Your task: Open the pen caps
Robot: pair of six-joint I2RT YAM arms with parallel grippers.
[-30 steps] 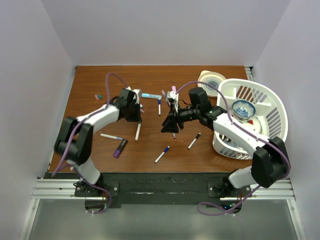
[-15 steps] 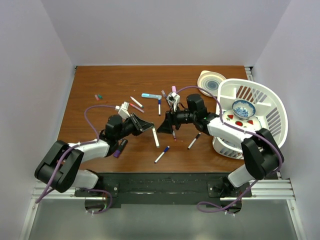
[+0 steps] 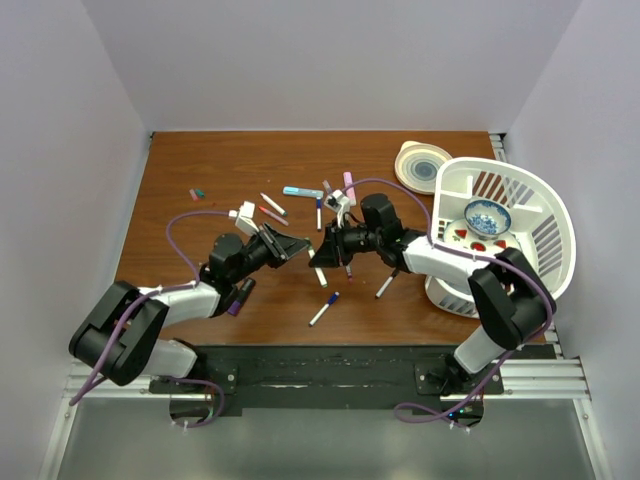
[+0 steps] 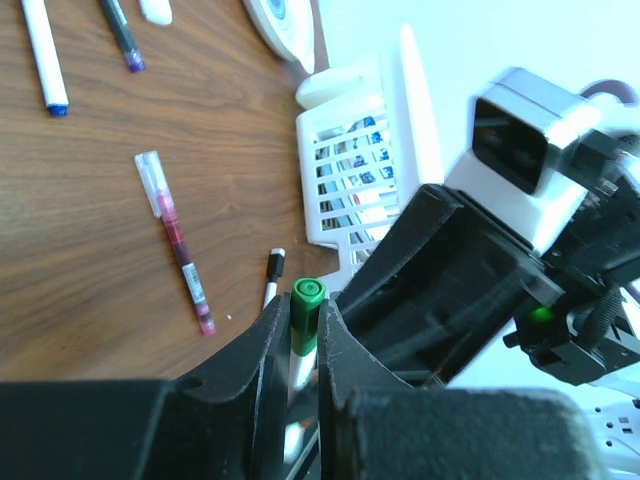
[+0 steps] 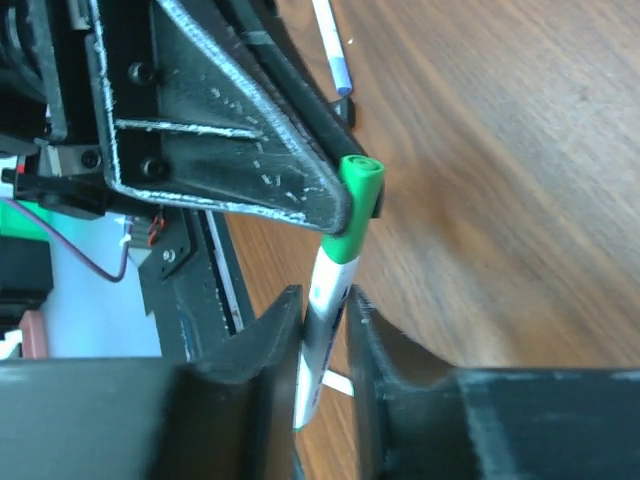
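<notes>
**Left gripper** (image 4: 303, 315): The jaws are closed on the green cap (image 4: 308, 295) of one pen. The cap's end stands out just past the fingertips.

**Right gripper** (image 5: 322, 298): The jaws are still closing around the white barrel (image 5: 328, 280) of the same pen, just below the cap. A gap still shows between the barrel and the right-hand finger.

**Position:** The two grippers meet tip to tip over the middle of the table (image 3: 230, 160), with the pen bridging them. In the right wrist view, one left finger lies against the side of the cap. The cap is seated on the barrel.

**Other items on the table:**
- Two small loose caps (image 3: 197, 193), one red and one teal, lie near the far left edge, well apart from both arms.
- A blue pen (image 3: 297, 190) and a pink pen (image 3: 348, 183) lie beyond the grippers.
- A purple marker (image 3: 240, 296) lies beside the left arm.
- A red pen (image 4: 180, 240) with a clear cap lies flat on the wood in the left wrist view.
- A white basket (image 3: 520, 180) stands at the right edge, with a blue-patterned bowl (image 3: 487, 216) inside it.
</notes>
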